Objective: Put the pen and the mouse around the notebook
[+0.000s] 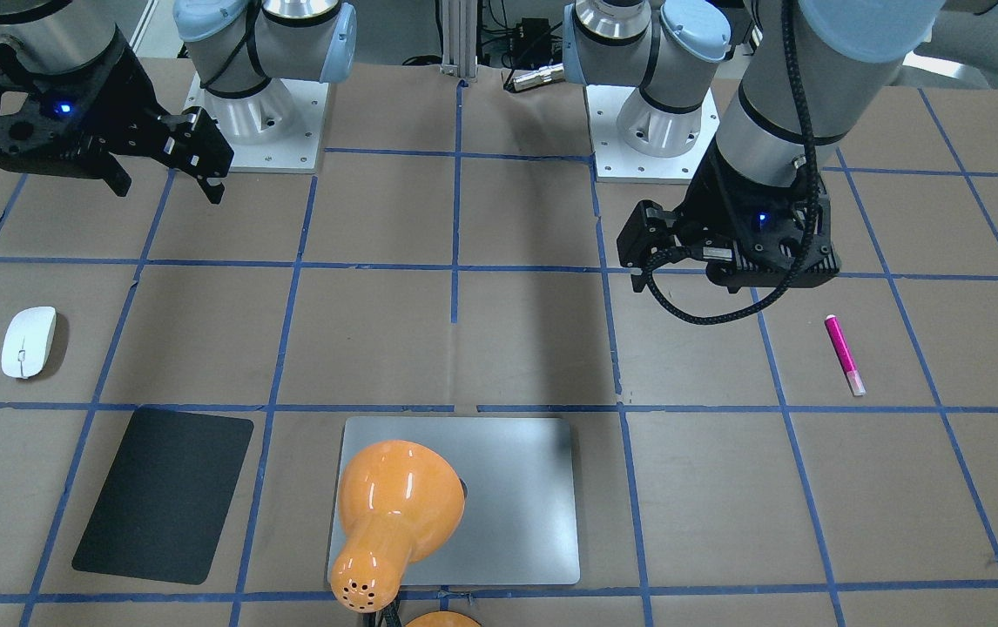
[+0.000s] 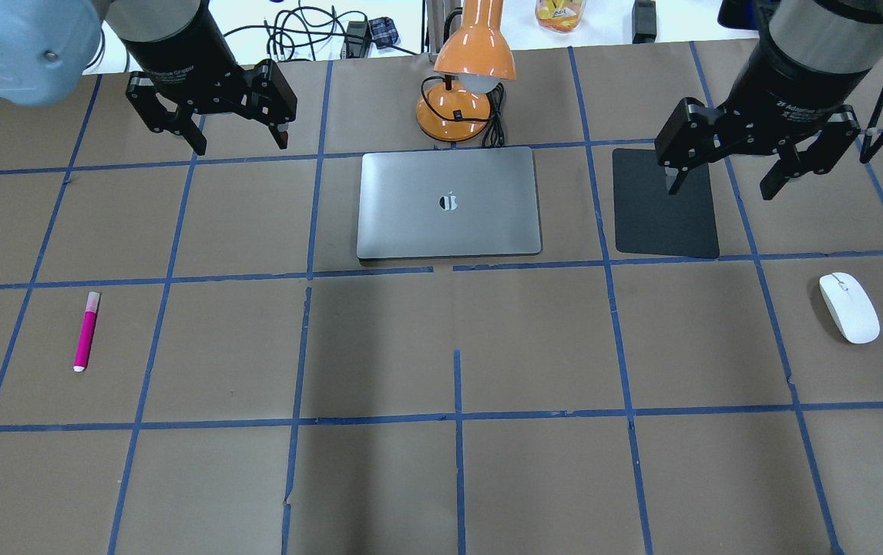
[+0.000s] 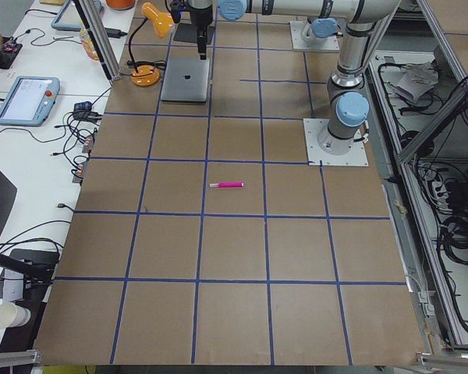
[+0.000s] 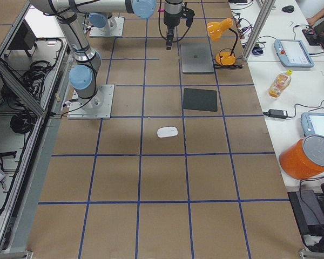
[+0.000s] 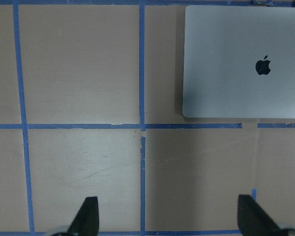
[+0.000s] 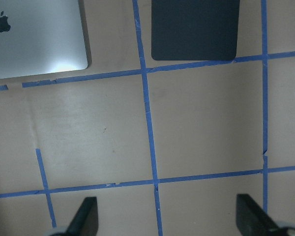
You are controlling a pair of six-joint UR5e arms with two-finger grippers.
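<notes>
The silver-grey notebook lies closed and flat at the far middle of the table, just in front of the lamp. On the table's left side the magenta pen lies alone. The white mouse rests on the right side. My left gripper hangs open above the table, left of the notebook and about level with the pen. My right gripper hangs open over bare table nearer than the black mat, left of the mouse. Neither gripper holds anything. In the left wrist view, the notebook lies at the upper right beyond the open fingers.
A thin black mat lies right of the notebook. An orange desk lamp with its cable stands just behind the notebook. Blue tape lines grid the brown table. Devices, a bottle and cables sit on the benches beyond the far edge.
</notes>
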